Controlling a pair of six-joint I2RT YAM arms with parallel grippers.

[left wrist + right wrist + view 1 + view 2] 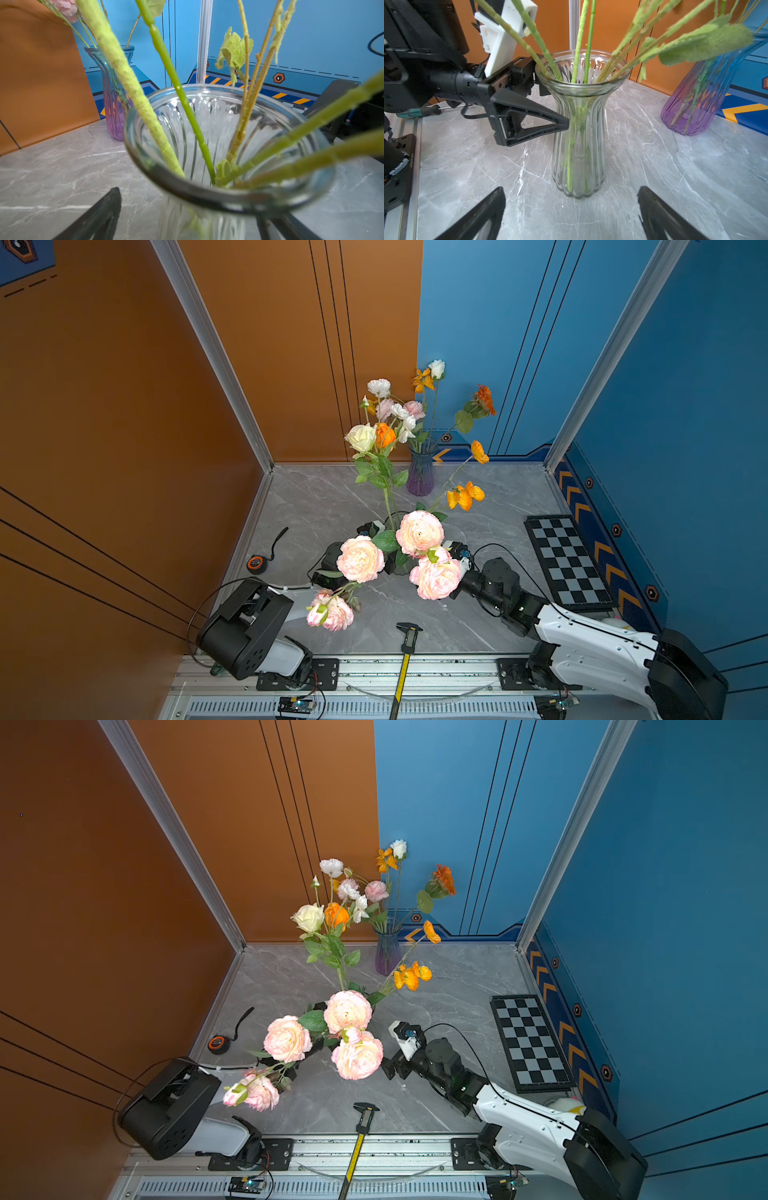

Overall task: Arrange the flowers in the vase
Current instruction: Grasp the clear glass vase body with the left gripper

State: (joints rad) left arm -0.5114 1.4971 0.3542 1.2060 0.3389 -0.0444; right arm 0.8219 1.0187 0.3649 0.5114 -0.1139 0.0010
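While the flowers (419,533) stand in the clear vase (579,124) mid-table, none loose, the left gripper (189,205) straddles its neck, fingers (529,124) released, and the right gripper (571,190) gapes empty nearby, so arranging looks done; next, close the left gripper on the neck.

White arm shells (590,641) — black motor joints (498,578)

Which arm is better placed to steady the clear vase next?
Left, probably. The left claw, open, straddles the clear vase at its neck, a finger on each side, so it need only close. The right claw, also open, faces the vase from farther back.
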